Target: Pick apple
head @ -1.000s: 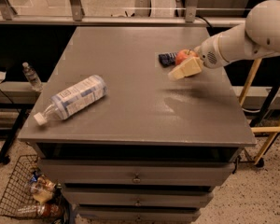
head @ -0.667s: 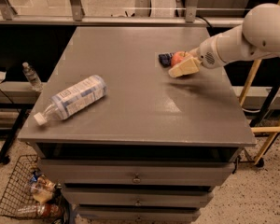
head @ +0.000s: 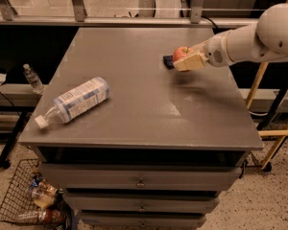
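Where the white arm (head: pixel 252 35) reaches in from the right, we see the gripper (head: pixel 186 61) over the far right part of the grey bench (head: pixel 149 119), with its pale tip pointing left. We find the apple (head: pixel 181 52) right at that tip, touching it; its red top with a yellowish patch shows above the pale part, and its lower half is hidden behind it. We cannot tell whether the gripper is clamped on the apple or only set against it, nor whether the apple rests on the bench or hangs just above it. A faint shadow lies on the bench below the two.

Just beside the apple, on its left and a little lower, we see a small dark blue wrapper (head: pixel 168 61) lying on the bench, close to the gripper tip.

Well apart from these, on the near left of the bench, a clear plastic bottle (head: pixel 74 102) with a blue and white label lies on its side, its white cap pointing toward the near left corner.

Under the bench top we see drawers (head: pixel 141 181) with small handles. On the floor at the lower left stands a wire basket (head: pixel 9 200) with some packets in it, and a small bottle (head: pixel 32 78) stands upright on a low ledge left of the bench
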